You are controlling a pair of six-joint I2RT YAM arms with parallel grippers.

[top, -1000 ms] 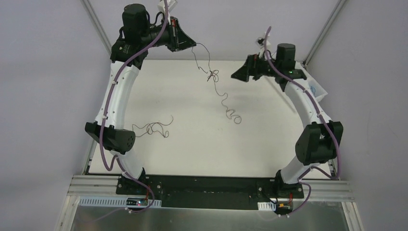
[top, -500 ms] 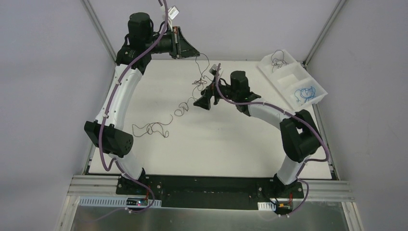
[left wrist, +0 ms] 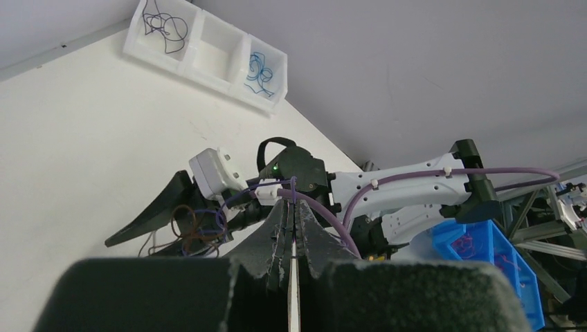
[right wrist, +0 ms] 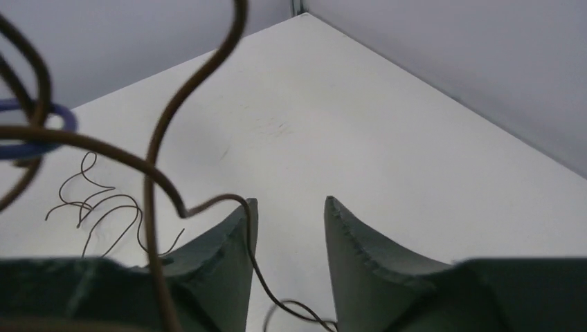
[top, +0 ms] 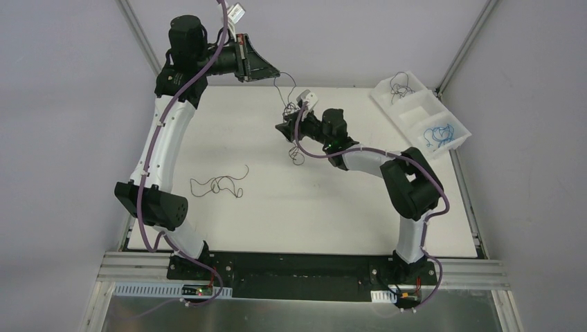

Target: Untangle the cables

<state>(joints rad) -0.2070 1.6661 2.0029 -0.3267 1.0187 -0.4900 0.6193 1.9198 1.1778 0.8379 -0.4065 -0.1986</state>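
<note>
white table (top: 311, 207), thin cables (top: 220, 184), grey walls (top: 62, 104)

Am viewing white surface (top: 311, 207), grey walls (top: 62, 104) closing it in on three sides. White three-compartment tray (top: 417, 109) lying askew at far right corner of surface. Aluminium rail (top: 131, 266) running along near edge. Blue bin (left wrist: 450, 242) showing off surface, low right in my left wrist view.
</note>
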